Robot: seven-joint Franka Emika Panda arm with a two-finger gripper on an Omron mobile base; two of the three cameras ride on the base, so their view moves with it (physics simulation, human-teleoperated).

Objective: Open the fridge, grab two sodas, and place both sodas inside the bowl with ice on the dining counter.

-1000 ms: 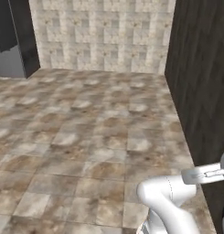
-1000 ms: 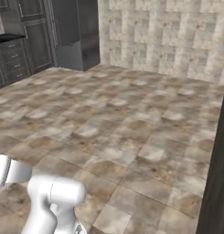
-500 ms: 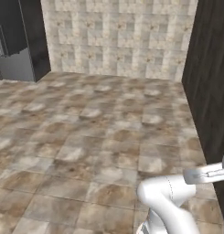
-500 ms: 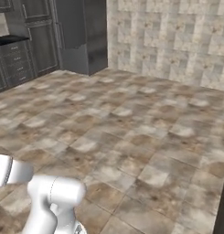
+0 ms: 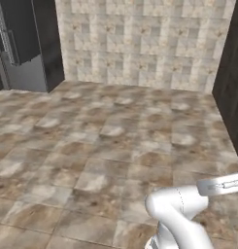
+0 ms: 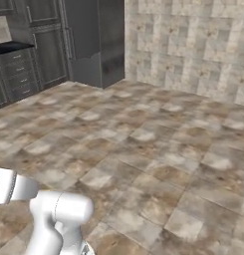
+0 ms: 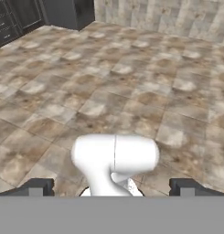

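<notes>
The fridge (image 5: 23,46) is a tall dark grey appliance with a long vertical bar handle, standing shut at the far left across the tiled floor. In the right base view the fridge (image 6: 91,40) stands at the back, left of the stone-tiled wall. Its lower corner, the fridge (image 7: 67,11), is at the top left of the hand view. My gripper (image 7: 111,188) is open, its two dark fingertips (image 7: 36,187) wide apart and holding nothing, far from the fridge. The sodas, the bowl with ice and the dining counter are out of view.
Dark grey cabinets with drawers (image 6: 24,74) under a black countertop (image 6: 9,48) run left of the fridge. A dark wall panel (image 5: 231,73) stands at the right. A mottled tile floor (image 5: 115,141) stretches between me and the fridge.
The whole picture has shifted in both base views: the camera has moved, bringing the fridge further into view. The arm keeps the same folded pose.
</notes>
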